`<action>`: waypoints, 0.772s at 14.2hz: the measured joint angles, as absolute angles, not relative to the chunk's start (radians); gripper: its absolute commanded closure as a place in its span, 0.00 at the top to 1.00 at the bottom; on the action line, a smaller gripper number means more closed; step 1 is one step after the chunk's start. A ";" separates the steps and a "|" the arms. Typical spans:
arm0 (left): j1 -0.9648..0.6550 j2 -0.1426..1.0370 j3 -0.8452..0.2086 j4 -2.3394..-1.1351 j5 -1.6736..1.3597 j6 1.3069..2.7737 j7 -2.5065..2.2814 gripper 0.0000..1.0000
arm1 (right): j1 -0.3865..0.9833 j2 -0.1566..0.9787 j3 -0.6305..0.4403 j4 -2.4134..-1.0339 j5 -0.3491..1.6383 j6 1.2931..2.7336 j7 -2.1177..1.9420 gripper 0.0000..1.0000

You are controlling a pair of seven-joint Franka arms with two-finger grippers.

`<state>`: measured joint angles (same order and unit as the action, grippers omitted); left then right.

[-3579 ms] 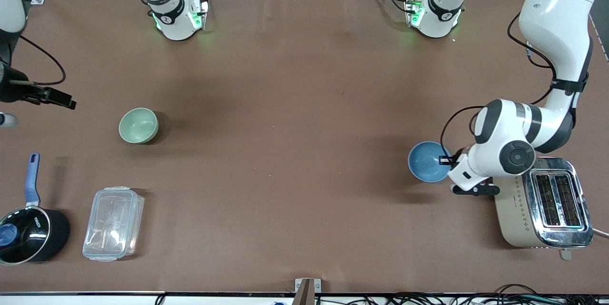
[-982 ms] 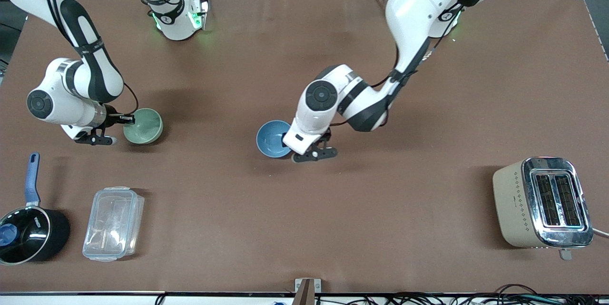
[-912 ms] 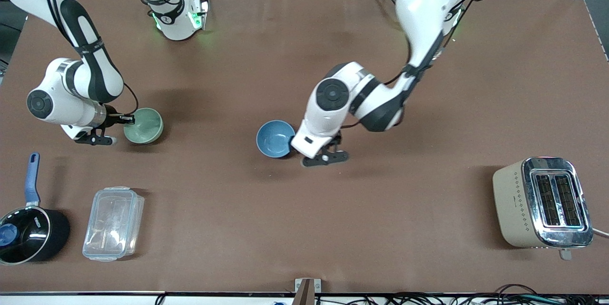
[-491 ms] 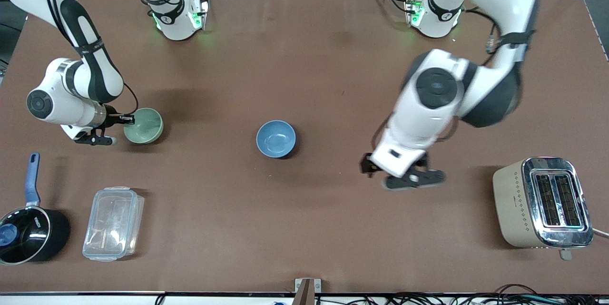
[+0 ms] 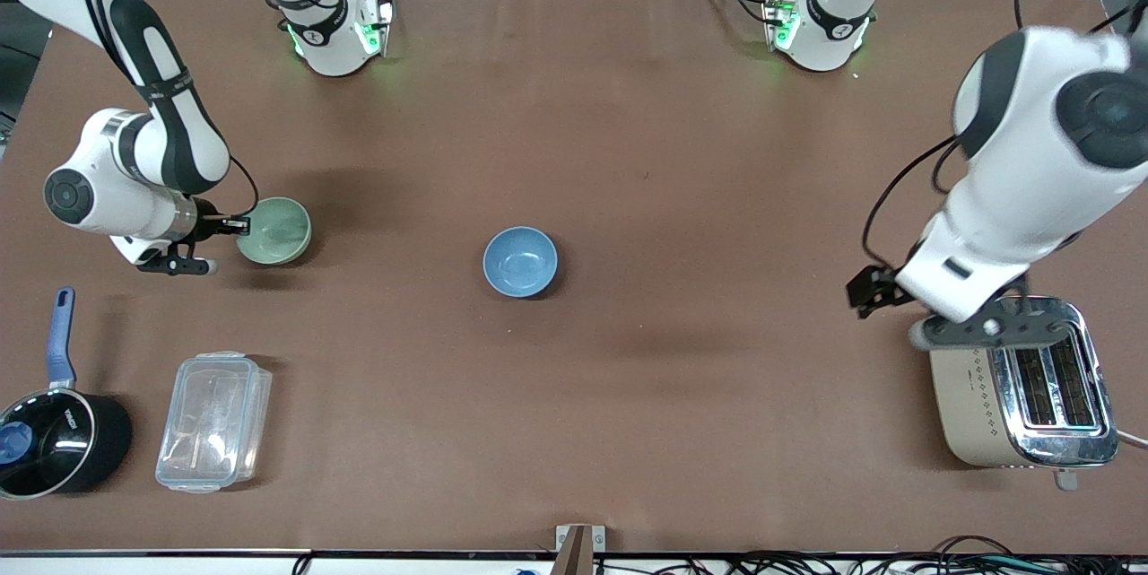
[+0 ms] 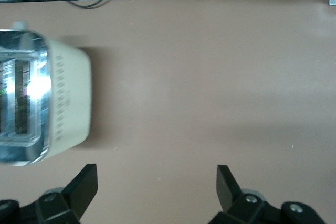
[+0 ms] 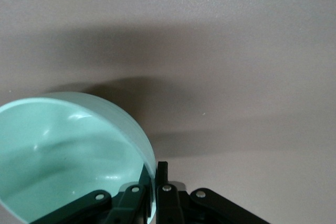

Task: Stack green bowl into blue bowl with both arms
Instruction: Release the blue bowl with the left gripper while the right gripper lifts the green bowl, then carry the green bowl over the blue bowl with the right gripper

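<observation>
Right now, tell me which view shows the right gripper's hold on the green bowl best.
The right wrist view: the right gripper is shut on the green bowl at its rim. The front view shows only gripper meeting bowl; the left wrist view shows neither.

The right gripper (image 7: 150, 190) is clamping the rim of the green bowl (image 7: 68, 153), one finger sitting inside the wall and the other finger (image 7: 164, 192) pressing against the outside. The bowl's pale glossy interior is facing the camera, empty. The bowl is casting a dark shadow onto the brown table (image 7: 236, 51) just beside it. The table surface around the bowl is showing plain.
</observation>
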<state>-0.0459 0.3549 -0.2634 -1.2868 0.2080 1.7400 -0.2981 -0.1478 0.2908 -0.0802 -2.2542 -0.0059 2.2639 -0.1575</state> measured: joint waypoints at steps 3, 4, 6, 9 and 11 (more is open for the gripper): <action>0.026 0.243 -0.265 -1.290 0.097 1.619 -0.224 1.00 | -0.136 0.290 -0.073 -2.150 0.013 2.104 -0.156 0.00; 0.054 0.212 -0.265 -1.292 0.078 1.585 -0.189 1.00 | -0.124 0.289 -0.072 -2.114 0.046 2.061 -0.152 0.00; 0.098 0.167 -0.265 -1.302 0.060 1.522 -0.129 1.00 | -0.086 0.288 -0.070 -2.061 0.101 2.007 -0.105 0.00; 0.105 0.126 -0.266 -1.338 0.054 1.502 -0.118 1.00 | 0.041 0.288 -0.063 -2.009 0.118 1.992 0.069 0.00; 0.084 0.090 -0.266 -1.381 0.054 1.500 -0.123 1.00 | 0.142 0.288 -0.059 -1.972 0.158 1.994 0.178 0.00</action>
